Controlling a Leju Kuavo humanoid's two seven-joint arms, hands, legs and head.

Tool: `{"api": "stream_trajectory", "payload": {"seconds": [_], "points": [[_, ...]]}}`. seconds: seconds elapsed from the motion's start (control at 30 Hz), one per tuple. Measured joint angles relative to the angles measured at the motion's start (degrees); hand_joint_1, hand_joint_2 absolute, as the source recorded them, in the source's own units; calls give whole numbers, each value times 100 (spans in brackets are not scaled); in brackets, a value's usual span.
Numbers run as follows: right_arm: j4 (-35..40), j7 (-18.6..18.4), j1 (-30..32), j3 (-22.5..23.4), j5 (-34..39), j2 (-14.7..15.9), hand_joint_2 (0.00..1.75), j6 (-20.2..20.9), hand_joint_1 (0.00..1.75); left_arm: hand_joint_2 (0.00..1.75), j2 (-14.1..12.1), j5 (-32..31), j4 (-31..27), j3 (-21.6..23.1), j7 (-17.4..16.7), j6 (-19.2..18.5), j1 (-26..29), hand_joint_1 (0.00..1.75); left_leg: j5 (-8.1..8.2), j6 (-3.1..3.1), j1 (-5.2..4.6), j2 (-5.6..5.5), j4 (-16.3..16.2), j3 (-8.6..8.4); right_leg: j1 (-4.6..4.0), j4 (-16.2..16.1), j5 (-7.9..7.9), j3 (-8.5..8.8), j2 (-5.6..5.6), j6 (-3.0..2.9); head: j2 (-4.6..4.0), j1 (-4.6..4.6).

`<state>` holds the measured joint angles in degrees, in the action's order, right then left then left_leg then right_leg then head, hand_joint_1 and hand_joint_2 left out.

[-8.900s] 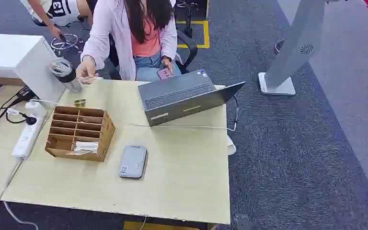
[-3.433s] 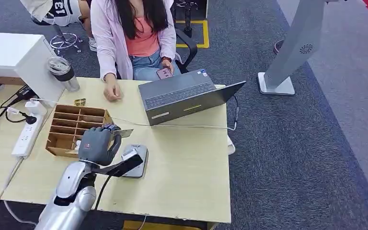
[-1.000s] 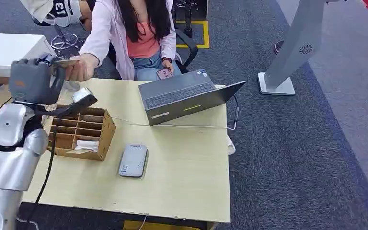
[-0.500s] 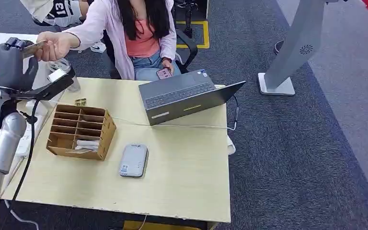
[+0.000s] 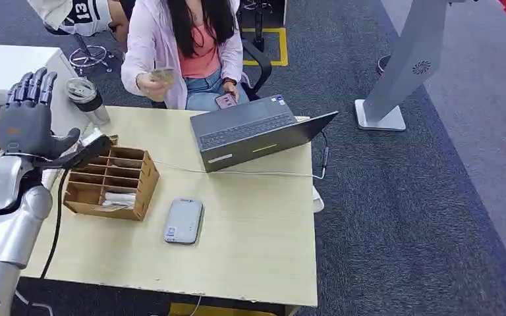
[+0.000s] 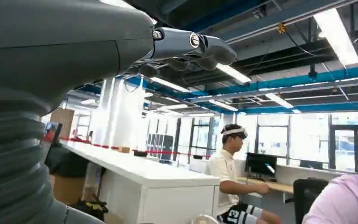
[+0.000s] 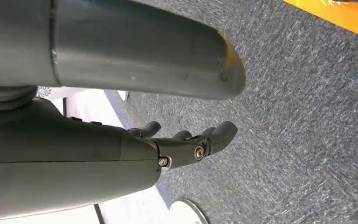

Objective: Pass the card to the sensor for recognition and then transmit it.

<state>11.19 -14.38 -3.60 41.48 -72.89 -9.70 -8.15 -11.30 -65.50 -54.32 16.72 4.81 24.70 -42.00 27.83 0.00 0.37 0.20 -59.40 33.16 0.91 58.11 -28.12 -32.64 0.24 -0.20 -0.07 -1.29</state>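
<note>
Judging by how things lie, the handover step looks finished: the card (image 5: 163, 74) sits in the seated person's hand (image 5: 150, 82), well apart from the grey sensor (image 5: 183, 222) on the table (image 5: 257, 230). The left hand (image 5: 26, 122) is raised with fingers spread and empty; the right hand (image 7: 186, 142) hangs over carpet, fingers loosely apart, holding nothing. Next calls for lowering the left arm clear of the wooden organizer (image 5: 111, 182).

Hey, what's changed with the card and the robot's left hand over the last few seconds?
The left hand let go of the card; the seated person took it and now holds it near their chest. The hand has pulled back from the person and is still raised, fingers spread and holding nothing. The card reader, wooden organizer and laptop stayed put.
</note>
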Motion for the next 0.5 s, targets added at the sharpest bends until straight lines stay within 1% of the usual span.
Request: {"api": "stream_trajectory", "payload": {"seconds": [0.07,0.23,0.27,0.33,0.4,0.5], "points": [[0,-22,6,13,20,-4,0,-28,0,175,31,22,-415,-20,17,7,418,0,3,4,-4,2,0,-1,0,-1,-1,0,1,1,0,-2],[0,-33,9,96,81,-11,0,-133,0,175,125,-7,-1506,-15,39,37,1738,0,11,10,-6,11,1,0,1,-3,-5,-3,10,5,0,-2],[0,-33,14,118,101,-11,0,-149,0,175,138,-33,-1764,-17,41,52,2077,0,12,11,-6,14,1,0,1,-4,-5,-4,13,5,0,-2],[0,-33,29,173,127,-11,0,-168,0,175,162,-88,-2098,-13,55,87,2564,0,15,11,-6,15,0,1,1,-6,-7,-7,15,5,0,0],[0,-33,42,210,133,-20,0,-199,0,175,188,-121,-2363,2,61,105,2932,0,16,13,-6,12,0,7,1,-7,-8,-10,9,6,0,0],[0,-33,41,243,133,-28,0,-208,0,175,194,-136,-2651,9,59,103,3261,0,17,13,-6,12,1,6,1,-7,-8,-10,9,6,0,-4]]}}
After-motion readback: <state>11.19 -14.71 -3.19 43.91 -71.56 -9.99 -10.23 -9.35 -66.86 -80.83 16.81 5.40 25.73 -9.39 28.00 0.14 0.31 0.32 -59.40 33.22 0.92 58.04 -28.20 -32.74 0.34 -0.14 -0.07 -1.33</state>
